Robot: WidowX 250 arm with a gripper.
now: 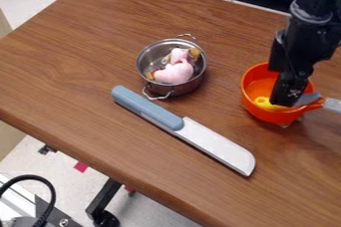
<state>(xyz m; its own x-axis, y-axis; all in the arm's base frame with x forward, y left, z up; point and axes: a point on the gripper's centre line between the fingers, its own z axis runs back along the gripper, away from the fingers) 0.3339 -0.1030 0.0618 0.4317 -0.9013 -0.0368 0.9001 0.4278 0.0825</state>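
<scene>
The tool (286, 97) hangs in the orange pan (269, 115) at the frame's right; how open, or holding what, I cannot tell. The pan looks light, stiff, best pinched by its rim.

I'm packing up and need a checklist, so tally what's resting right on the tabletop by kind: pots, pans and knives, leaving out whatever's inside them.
Pots: 1, the metal pot
Pans: 1, the orange pan
Knives: 1, the knife
Total: 3
</scene>
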